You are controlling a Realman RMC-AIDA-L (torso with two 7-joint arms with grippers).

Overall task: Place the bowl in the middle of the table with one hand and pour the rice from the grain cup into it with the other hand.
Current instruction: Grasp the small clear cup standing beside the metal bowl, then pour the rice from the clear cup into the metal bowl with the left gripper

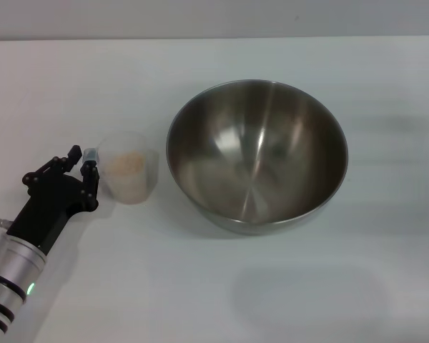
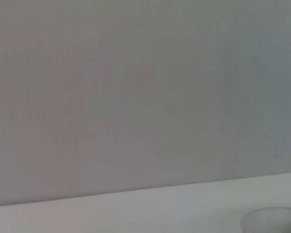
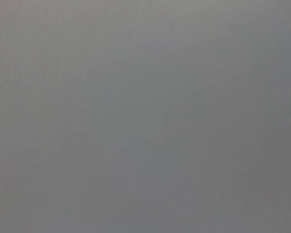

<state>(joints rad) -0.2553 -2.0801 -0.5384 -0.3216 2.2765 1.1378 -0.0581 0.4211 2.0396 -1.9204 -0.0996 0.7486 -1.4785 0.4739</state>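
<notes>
The bowl [image 1: 257, 153], a wide shiny steel one, stands empty near the middle of the white table [image 1: 322, 293]. Just to its left stands the grain cup [image 1: 131, 171], translucent, with a heap of pale rice [image 1: 126, 163] inside. My left gripper [image 1: 83, 161] is at the cup's left side, open, its black fingertips on either side of the cup's small handle [image 1: 91, 153]. The left wrist view shows only the cup's rim [image 2: 274, 218] at the frame's edge. My right gripper is out of view, and the right wrist view shows plain grey.
A grey wall [image 2: 136, 97] rises behind the table's far edge. White tabletop stretches in front of and to the right of the bowl.
</notes>
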